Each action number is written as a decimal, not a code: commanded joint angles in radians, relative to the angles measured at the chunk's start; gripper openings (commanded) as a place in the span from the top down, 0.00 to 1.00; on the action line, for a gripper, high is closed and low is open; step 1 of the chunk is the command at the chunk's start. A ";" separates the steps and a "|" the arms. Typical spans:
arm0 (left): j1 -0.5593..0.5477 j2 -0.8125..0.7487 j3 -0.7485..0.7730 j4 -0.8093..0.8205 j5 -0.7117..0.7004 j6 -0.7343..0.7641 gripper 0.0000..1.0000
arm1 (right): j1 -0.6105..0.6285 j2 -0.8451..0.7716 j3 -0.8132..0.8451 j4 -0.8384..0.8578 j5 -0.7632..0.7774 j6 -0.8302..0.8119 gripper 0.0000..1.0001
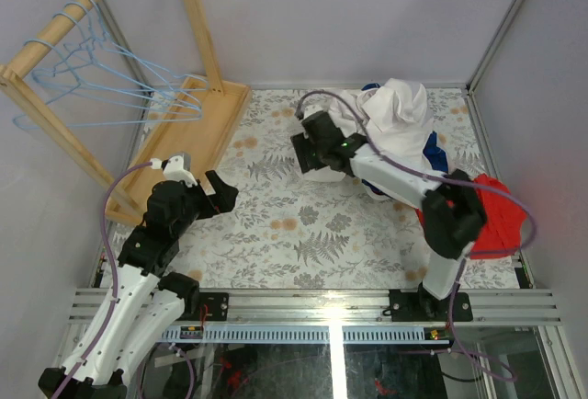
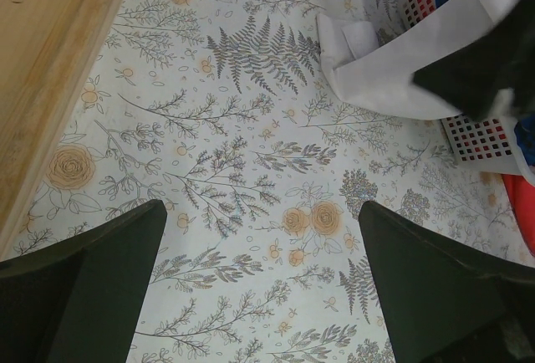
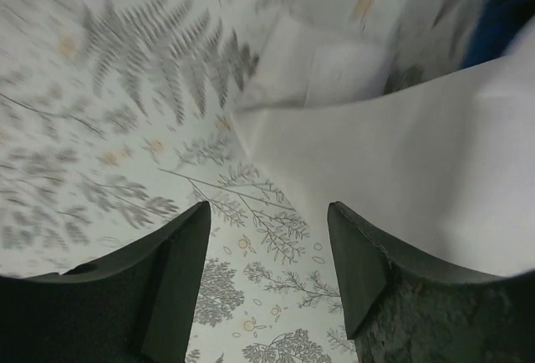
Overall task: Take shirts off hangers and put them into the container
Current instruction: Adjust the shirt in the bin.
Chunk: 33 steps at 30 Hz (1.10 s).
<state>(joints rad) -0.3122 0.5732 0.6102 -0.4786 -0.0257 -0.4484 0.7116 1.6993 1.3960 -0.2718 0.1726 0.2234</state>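
1. Surface (image 1: 294,224): flat top covered in a pale floral and fern print.
2. Rack: light wooden pole (image 1: 64,22) on slanted legs, standing on a wooden base board (image 1: 197,128) at the far left.
3. Hangers (image 1: 101,82): several thin light-blue wire triangles, hooked on the pole close together.
4. Container (image 2: 476,137): small white plastic basket with grid sides, at the far right of the surface. It is mostly buried under cloth, and only patches of its wall show in the left wrist view.
5. White collared shirt (image 1: 395,109): heaped over the container, with one flat fold spilling onto the surface on its left side.
6. Dark blue shirt (image 1: 434,153): a corner shows at the right edge of the heap.
7. Plain bright red cloth (image 1: 496,215): lies near the right arm's elbow, beside the heap.
8. Left claw (image 2: 261,208): spread wide over bare surface near the base board and holding nothing.
9. Right claw (image 3: 267,208): spread at the left edge of the white fold. That view is blurred, but the cloth seems to lie below both fingers (image 3: 376,279) rather than between the two.
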 commanded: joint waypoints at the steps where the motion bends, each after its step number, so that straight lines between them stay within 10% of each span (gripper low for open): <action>1: 0.006 -0.007 0.029 0.011 -0.016 -0.001 0.00 | 0.017 0.168 0.138 -0.115 0.034 0.028 0.35; 18: 0.007 -0.011 0.029 0.008 -0.020 0.000 0.00 | 0.031 0.562 0.347 -0.245 0.087 -0.006 0.28; 21: 0.007 -0.016 0.027 0.009 -0.025 -0.001 0.00 | 0.028 0.540 0.296 -0.206 0.033 -0.007 0.38; 27: 0.007 -0.012 0.027 0.014 -0.018 -0.001 0.00 | 0.026 0.415 0.197 -0.123 0.043 -0.020 0.89; 33: 0.007 -0.009 0.029 0.009 -0.017 -0.001 0.00 | 0.026 0.250 0.247 -0.171 0.093 -0.043 1.00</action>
<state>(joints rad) -0.3122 0.5663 0.6102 -0.4789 -0.0284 -0.4484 0.7341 2.1326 1.6012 -0.4221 0.2276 0.2073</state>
